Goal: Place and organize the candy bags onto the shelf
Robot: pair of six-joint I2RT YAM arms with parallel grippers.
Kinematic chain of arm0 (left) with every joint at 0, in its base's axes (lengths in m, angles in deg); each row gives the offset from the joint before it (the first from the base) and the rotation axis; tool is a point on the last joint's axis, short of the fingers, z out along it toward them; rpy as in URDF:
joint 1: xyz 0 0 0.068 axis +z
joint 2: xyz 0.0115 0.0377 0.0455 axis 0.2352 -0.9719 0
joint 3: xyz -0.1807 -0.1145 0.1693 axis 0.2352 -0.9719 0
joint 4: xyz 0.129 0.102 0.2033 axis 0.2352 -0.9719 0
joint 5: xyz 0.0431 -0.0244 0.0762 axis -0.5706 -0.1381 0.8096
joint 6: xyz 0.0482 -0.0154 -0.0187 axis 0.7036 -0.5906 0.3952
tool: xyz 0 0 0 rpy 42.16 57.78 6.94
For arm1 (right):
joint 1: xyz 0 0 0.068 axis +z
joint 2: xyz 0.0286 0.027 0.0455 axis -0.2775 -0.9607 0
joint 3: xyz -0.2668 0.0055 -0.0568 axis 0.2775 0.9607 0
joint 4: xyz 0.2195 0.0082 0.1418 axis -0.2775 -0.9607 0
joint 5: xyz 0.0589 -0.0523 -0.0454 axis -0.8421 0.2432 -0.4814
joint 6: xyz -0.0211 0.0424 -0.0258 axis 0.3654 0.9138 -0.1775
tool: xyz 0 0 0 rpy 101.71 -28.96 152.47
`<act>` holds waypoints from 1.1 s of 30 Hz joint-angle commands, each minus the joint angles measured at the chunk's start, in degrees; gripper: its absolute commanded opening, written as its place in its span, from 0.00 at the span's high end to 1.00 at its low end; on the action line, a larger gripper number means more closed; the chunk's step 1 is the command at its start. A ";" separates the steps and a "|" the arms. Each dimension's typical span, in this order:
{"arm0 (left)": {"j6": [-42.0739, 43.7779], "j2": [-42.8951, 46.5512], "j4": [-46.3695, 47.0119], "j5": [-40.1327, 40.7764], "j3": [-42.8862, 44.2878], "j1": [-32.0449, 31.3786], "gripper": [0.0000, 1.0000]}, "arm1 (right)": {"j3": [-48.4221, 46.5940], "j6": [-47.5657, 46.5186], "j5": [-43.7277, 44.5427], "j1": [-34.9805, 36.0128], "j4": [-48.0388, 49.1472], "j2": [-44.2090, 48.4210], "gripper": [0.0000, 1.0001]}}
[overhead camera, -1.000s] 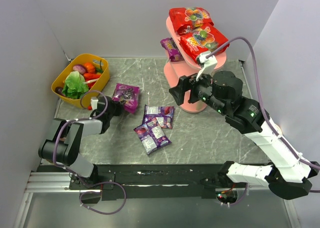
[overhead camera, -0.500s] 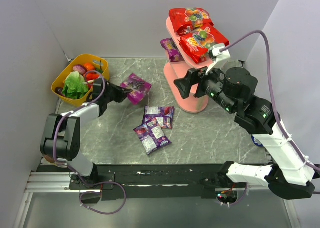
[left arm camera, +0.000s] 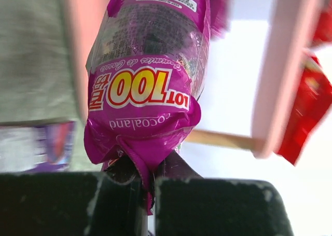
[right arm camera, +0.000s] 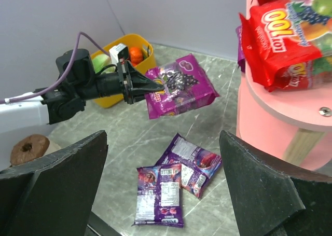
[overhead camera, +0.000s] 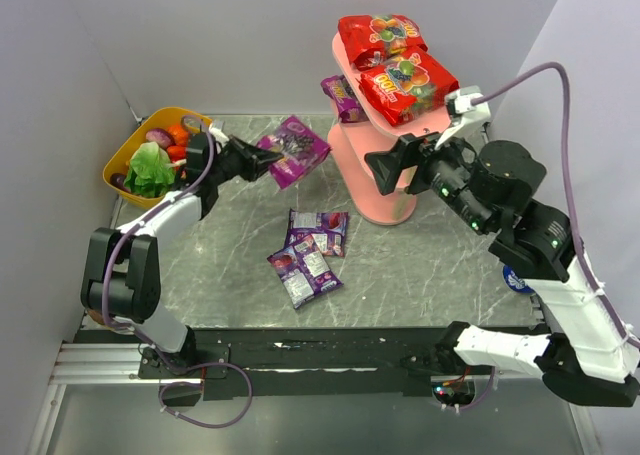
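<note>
My left gripper [overhead camera: 262,158] is shut on the crimped end of a purple candy bag [overhead camera: 297,148] and holds it in the air, left of the pink shelf [overhead camera: 385,197]. In the left wrist view the bag [left arm camera: 148,85] hangs from the closed jaws [left arm camera: 145,181]. Two red bags [overhead camera: 380,35] [overhead camera: 408,83] lie on the top board, and a purple bag [overhead camera: 340,95] lies on the middle one. More purple bags [overhead camera: 320,230] [overhead camera: 305,270] lie on the table. My right gripper [overhead camera: 385,170] is open and empty, in the air in front of the shelf.
A yellow basket [overhead camera: 170,113] with toy vegetables [overhead camera: 152,167] stands at the back left. Grey walls close in the left, back and right sides. A brown ring-shaped thing [right arm camera: 30,148] lies by the left arm's base.
My left gripper has lifted the purple bag off the table and carried it up and right toward the shelf. My right arm has drawn back to the right.
</note>
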 commanded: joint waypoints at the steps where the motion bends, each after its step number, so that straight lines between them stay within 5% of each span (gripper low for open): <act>1: -2.66 3.05 12.17 -8.38 7.94 -3.06 0.99 | -3.11 -0.67 2.57 0.19 0.71 1.76 0.06; 7: -9.24 0.85 20.78 -11.55 8.56 -4.99 0.99 | -2.85 -1.11 3.27 0.28 0.36 2.46 0.05; 14: -8.90 -6.78 19.37 -12.44 15.23 -10.88 0.99 | -2.67 -1.55 4.24 0.19 0.45 3.25 0.05; 21: -20.66 -19.26 31.41 -12.96 23.40 -15.36 0.99 | -2.58 -1.64 4.06 0.10 0.36 3.34 0.05; 33: -23.59 -32.11 26.60 -11.12 33.95 -18.35 0.99 | -1.53 -1.47 4.24 0.10 0.36 3.43 0.05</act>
